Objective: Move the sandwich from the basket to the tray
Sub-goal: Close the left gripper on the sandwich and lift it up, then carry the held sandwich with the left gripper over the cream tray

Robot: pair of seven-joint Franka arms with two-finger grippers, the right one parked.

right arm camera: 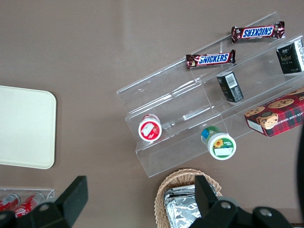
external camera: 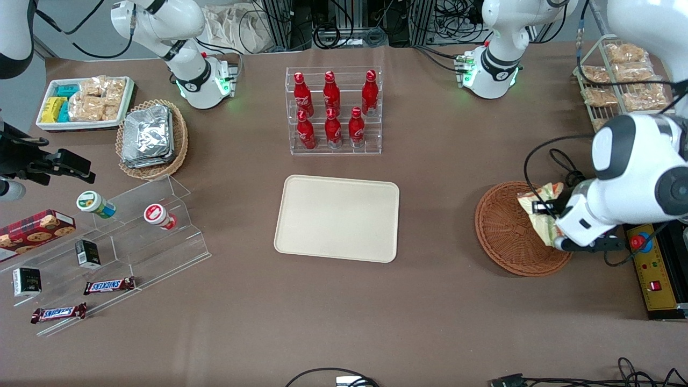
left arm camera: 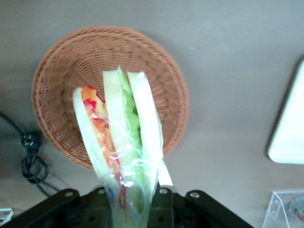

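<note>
My left gripper [external camera: 549, 221] is shut on the sandwich [external camera: 542, 214], a plastic-wrapped wedge of white bread with green and orange filling, held above the round orange-brown wicker basket [external camera: 502, 231] at the working arm's end of the table. In the left wrist view the sandwich [left arm camera: 122, 137] sticks out from between the dark fingers [left arm camera: 161, 204], lifted over the basket [left arm camera: 61, 76], which has nothing else in it. The cream tray [external camera: 337, 217] lies bare at the table's middle; its corner [left arm camera: 289, 128] shows in the wrist view.
An acrylic rack of red bottles [external camera: 333, 110] stands farther from the camera than the tray. A yellow control box [external camera: 653, 271] and cables [left arm camera: 31, 161] lie beside the basket. A wire rack of snack packets [external camera: 618, 75] sits farther back. Stepped acrylic shelves [external camera: 107, 252] hold snacks toward the parked arm's end.
</note>
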